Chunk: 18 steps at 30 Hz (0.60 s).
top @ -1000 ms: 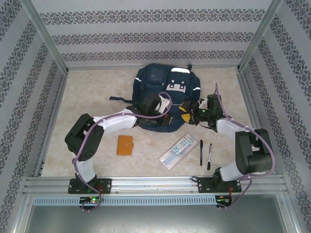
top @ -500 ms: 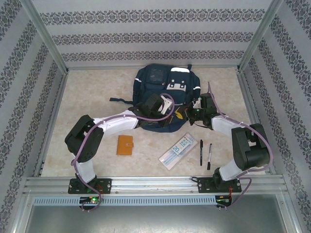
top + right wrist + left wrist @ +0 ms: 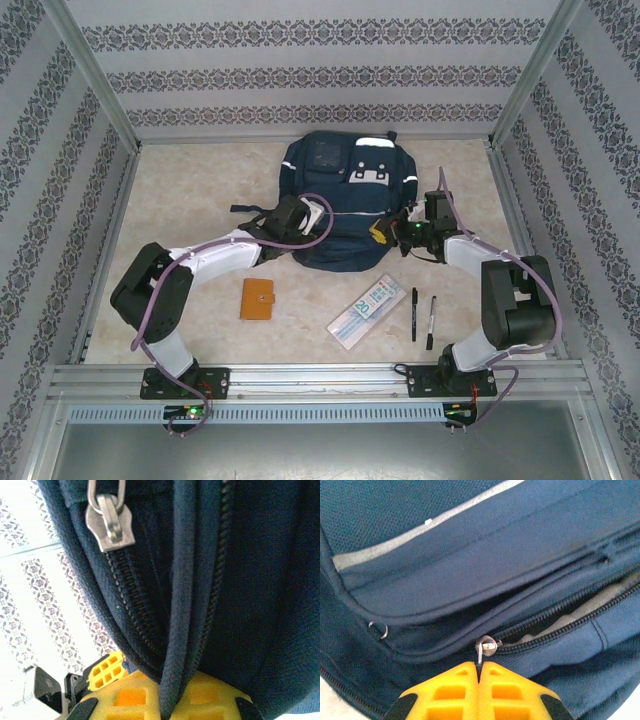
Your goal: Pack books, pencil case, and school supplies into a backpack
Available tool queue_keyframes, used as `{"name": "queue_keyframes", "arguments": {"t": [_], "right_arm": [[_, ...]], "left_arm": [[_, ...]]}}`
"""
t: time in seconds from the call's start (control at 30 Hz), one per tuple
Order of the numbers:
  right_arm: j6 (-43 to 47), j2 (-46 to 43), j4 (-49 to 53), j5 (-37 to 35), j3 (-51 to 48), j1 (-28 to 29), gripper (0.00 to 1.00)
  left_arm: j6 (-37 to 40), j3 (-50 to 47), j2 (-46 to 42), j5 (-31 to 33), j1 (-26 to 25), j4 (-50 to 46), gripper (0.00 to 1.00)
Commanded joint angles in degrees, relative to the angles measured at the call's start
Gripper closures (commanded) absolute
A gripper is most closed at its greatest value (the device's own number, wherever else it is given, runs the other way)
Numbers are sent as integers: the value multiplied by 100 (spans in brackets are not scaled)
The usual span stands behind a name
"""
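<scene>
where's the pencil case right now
Top view: the pencil case lies right of centre, between the notebook and the pens, just nearer than the backpack.

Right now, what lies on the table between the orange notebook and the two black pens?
The pale pencil case lies there, between the notebook and the pens, as the top view shows.

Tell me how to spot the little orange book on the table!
Start at the big navy backpack in the middle of the table. Come toward the near edge, to the left of the pale pencil case and two black pens in the top view. The notebook lies flat there alone, the only orange-brown square, with a small clasp.
</scene>
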State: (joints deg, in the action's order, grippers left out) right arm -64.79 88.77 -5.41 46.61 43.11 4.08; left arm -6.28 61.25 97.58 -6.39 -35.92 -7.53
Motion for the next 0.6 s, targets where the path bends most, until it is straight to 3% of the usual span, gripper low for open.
{"name": "queue_keyframes", "arguments": {"t": [0.0,0.07,0.17,0.43,0.57], "right_arm": [[447,-256,596,-95,169,-290,75],[405,-416,875,-244,147,-298,59],[115,-712,1217,-446,44,-261,50],[-609,-1329,1399,-1093,-241,467,46],[-851,-1149,1144,-1429,-221,779,50]], "left_arm": [[-180,-23,-239,-279,-43,86,100],[-297,79,-224,-373,-286,182,100],[-489,359,-124,-443,-599,192,100],[-903,826,136,-645,-1068,480,100],[-1091,887,277,-714,-1193,622,100]]}}
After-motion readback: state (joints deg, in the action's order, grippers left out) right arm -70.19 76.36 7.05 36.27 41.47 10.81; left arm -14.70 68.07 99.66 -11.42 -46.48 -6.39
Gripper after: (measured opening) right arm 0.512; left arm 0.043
